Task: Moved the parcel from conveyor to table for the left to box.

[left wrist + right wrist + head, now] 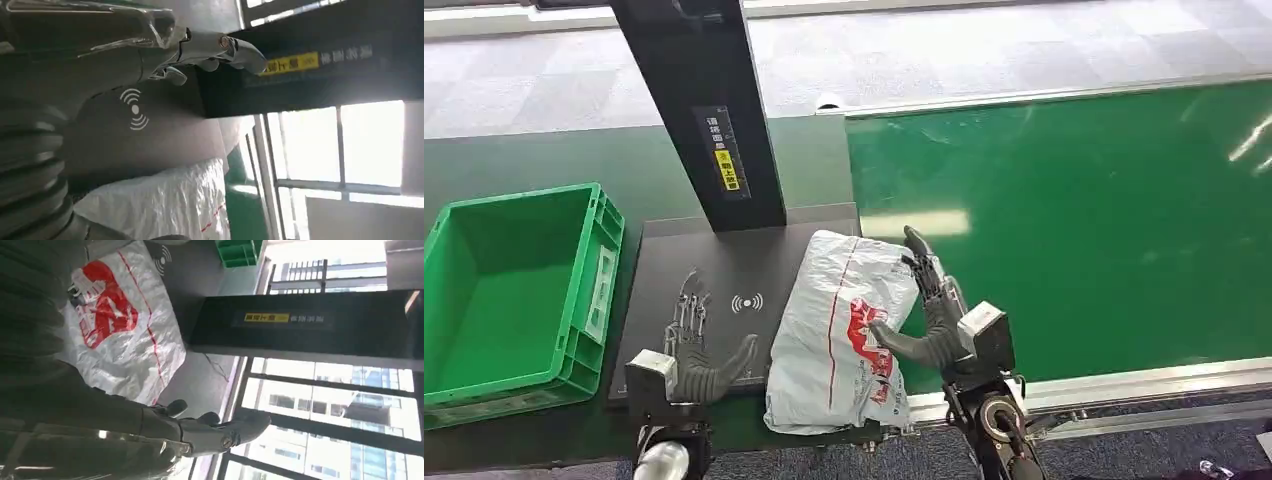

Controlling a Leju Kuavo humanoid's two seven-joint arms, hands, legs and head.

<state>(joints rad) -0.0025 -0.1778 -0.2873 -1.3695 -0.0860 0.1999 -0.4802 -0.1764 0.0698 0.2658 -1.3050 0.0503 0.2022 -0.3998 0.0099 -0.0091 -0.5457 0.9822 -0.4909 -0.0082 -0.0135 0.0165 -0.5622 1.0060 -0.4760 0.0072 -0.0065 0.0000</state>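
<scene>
The parcel (pixel 839 335), a white plastic bag with red print, lies on the right part of the dark scanning pad (pixel 724 270). Its long axis runs from the near edge toward the far edge, a little tilted, so its far end points to the right of the base of the black post (pixel 699 110). Its near end hangs over the pad's near edge, and its right side reaches over the pad's right edge, next to the green conveyor belt (pixel 1074 230).

The right hand (pixel 929 310) is at the parcel's right side with fingers spread wide; the thumb rests on the red print (I cannot tell if it presses), the other fingers stretch along the parcel's right edge. It grips nothing. The left hand (pixel 689 355) is over the pad's near left part, fingers apart and holding nothing, just beside the parcel without touching.

The green box (pixel 514 290) stands left of the pad, close to its left edge, with nothing inside.
</scene>
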